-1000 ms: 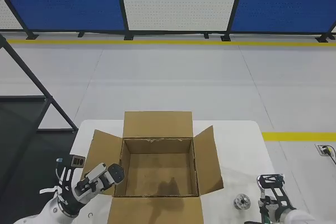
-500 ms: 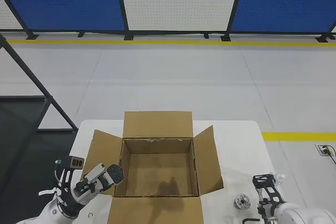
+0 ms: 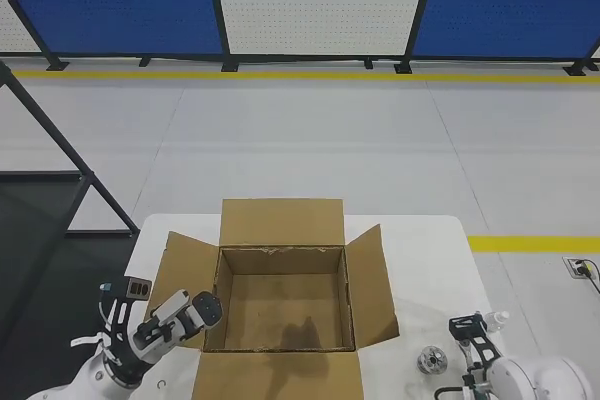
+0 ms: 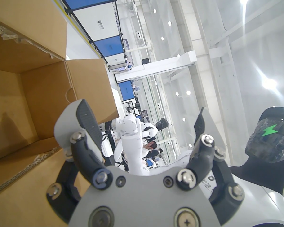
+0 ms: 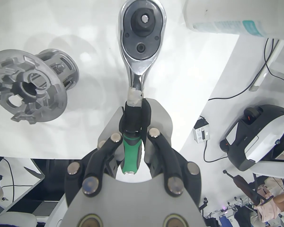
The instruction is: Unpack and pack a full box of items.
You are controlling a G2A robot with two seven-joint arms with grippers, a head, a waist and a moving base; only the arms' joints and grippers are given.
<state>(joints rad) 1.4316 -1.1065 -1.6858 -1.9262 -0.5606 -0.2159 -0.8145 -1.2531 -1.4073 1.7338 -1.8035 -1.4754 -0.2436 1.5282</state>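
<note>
Robotics hall; blue partitions (image 3: 120, 25); yellow floor line (image 3: 280, 74)

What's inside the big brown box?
Nothing I can see: the cardboard box shows only its bare brown floor with a dark shadow. The strip of floor right below its near wall is hidden.

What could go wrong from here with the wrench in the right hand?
The ratchet wrench juts well past the right hand; swinging it may knock the metal hub or white bottle close by.
The cardboard box has a raised flap facing that hand; the wrench might snag it.
</note>
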